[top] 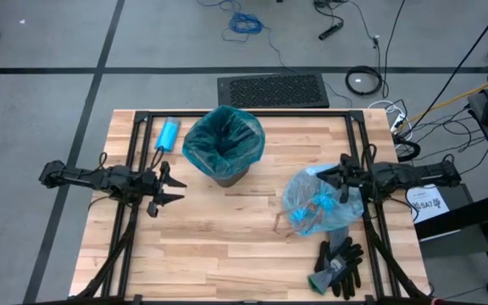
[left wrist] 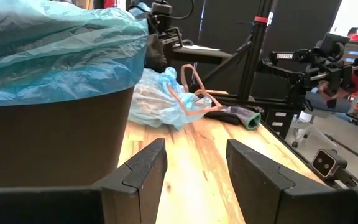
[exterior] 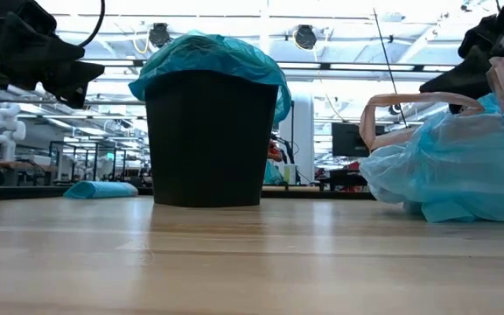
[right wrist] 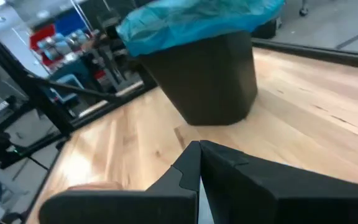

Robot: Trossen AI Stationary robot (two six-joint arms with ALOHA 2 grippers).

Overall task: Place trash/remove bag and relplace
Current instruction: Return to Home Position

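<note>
A black bin [top: 224,148] stands at the table's far middle, lined with a darker teal bag [exterior: 208,52] folded over its rim. The pale-blue translucent bag [top: 320,203] lies bulging on the table's right part, with trash scraps [top: 307,216] showing through it and a pink drawstring loop [exterior: 392,101] sticking up. My right gripper [top: 324,176] is shut just above the bag's far top, pointing toward the bin, with nothing between its fingers [right wrist: 199,149]. My left gripper [top: 179,188] hangs open left of the bin, level, with nothing between its fingers [left wrist: 196,168].
Black-and-grey gloves [top: 339,263] lie near the front right corner. A small light-blue thing [top: 168,134] lies at the far left beside the bin. Black frame rails [top: 134,161] run along both sides of the table. Bare wood [top: 227,246] lies in front of the bin.
</note>
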